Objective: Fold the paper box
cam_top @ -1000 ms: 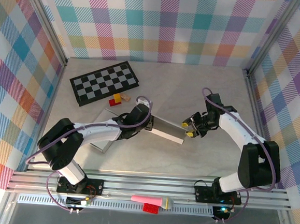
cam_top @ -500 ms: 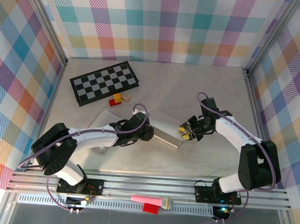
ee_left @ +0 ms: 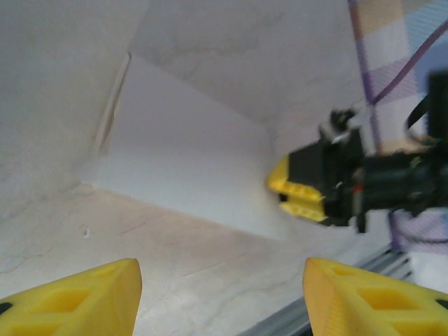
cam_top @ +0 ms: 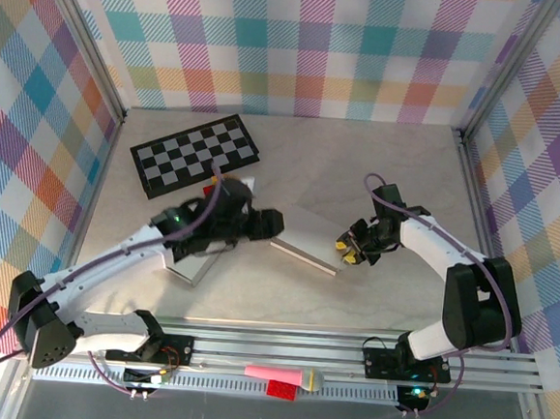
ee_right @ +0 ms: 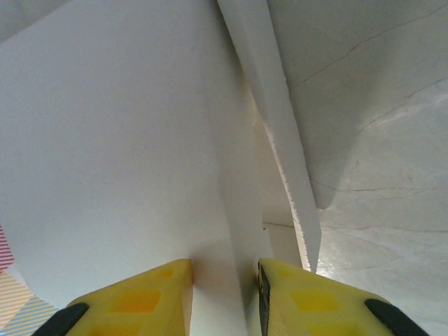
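Progress: judged early; white paper box [cam_top: 307, 239] stood partly folded on the pale marbled surface [cam_top: 399, 180].
Done: apparently one panel raised along the box's front side, seen standing upright in the right wrist view.
Remaining: by the look of it, the other walls to be lifted and tucked together.
Box position: centre of the top view, slanting from upper left toward the lower right; upper middle of the left wrist view.
Right claw [cam_top: 346, 246]: at the box's right edge, part open at the lid, no paper pinched between both fingers.
Left claw [cam_top: 265, 223]: spread wide, gripped nothing; moving high above the box's left end, apart from the box in its own wrist view.
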{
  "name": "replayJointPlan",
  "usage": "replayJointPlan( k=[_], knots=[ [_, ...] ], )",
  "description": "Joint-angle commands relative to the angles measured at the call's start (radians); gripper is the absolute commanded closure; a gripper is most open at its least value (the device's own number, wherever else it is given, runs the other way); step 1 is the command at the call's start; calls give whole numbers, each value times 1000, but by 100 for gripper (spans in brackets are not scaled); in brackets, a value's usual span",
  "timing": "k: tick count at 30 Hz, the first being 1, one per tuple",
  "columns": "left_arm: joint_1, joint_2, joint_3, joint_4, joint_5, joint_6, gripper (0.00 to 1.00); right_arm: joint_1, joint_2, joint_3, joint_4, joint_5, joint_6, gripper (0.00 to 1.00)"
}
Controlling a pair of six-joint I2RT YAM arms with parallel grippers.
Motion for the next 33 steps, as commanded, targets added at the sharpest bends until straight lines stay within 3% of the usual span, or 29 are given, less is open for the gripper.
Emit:
replayJointPlan(
  k=[1, 3, 7, 11, 18, 27, 33],
  knots=[
    [160, 158, 123, -170, 158, 61, 39, 5, 24, 39, -48, 32, -67, 70],
    [221, 297, 232, -218, 231, 124, 41, 5, 31, 48, -56, 41, -86, 70],
    [239, 527, 409, -287, 281, 230, 47, 6, 56, 66, -67, 47, -115, 70],
    [235, 652, 435, -250, 352, 237, 57, 5, 76, 85, -72, 45, -131, 70],
    [207, 686, 371, -174, 388, 203, 60, 6, 102, 102, -78, 41, -145, 70],
    [183, 687, 313, -174, 320, 207, 60, 4, 123, 115, -86, 49, -171, 71],
    [175, 689, 294, -147, 341, 198, 64, 2, 141, 120, -84, 49, -184, 73]
  ],
)
